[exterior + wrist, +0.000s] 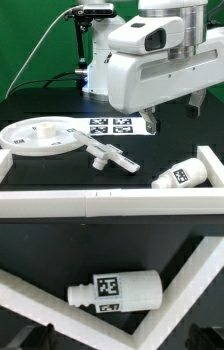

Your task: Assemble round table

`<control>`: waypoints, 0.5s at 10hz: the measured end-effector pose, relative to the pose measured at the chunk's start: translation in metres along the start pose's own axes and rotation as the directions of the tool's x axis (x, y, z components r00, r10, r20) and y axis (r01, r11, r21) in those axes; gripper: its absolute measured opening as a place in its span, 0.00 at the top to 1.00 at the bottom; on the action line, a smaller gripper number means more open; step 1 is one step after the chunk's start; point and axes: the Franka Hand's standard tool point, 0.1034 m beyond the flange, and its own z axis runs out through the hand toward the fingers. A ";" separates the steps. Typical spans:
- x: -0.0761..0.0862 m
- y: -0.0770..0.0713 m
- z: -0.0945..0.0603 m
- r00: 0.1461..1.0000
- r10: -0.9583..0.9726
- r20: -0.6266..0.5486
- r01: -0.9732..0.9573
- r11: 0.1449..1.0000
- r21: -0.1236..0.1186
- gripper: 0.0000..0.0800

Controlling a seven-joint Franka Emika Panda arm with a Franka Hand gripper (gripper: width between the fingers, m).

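Jaws are seen open over the lying leg [120,290]; its thick body should be straddled, rails [30,297] avoided.

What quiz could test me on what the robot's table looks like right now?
1. Fill in the blank: in the exterior view, the part lying between the round disc and the leg is the ____.
2. True or false: the hand is holding the leg.
3. Pick one. Where is the leg?
A. On top of the round disc
B. On its side, in the corner of the border rails
C. Standing upright on the base piece

Key
1. The base piece.
2. False. The hand is open and empty, above the table.
3. B.
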 end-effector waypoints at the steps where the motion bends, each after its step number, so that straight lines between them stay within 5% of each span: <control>1: 0.000 0.000 0.000 1.000 -0.028 0.000 0.028 1.000 0.000 0.19; 4: 0.008 0.007 0.005 0.945 -0.328 0.016 0.328 0.944 -0.033 0.19; 5: 0.014 0.005 0.006 0.882 -0.471 0.018 0.471 0.880 -0.061 0.19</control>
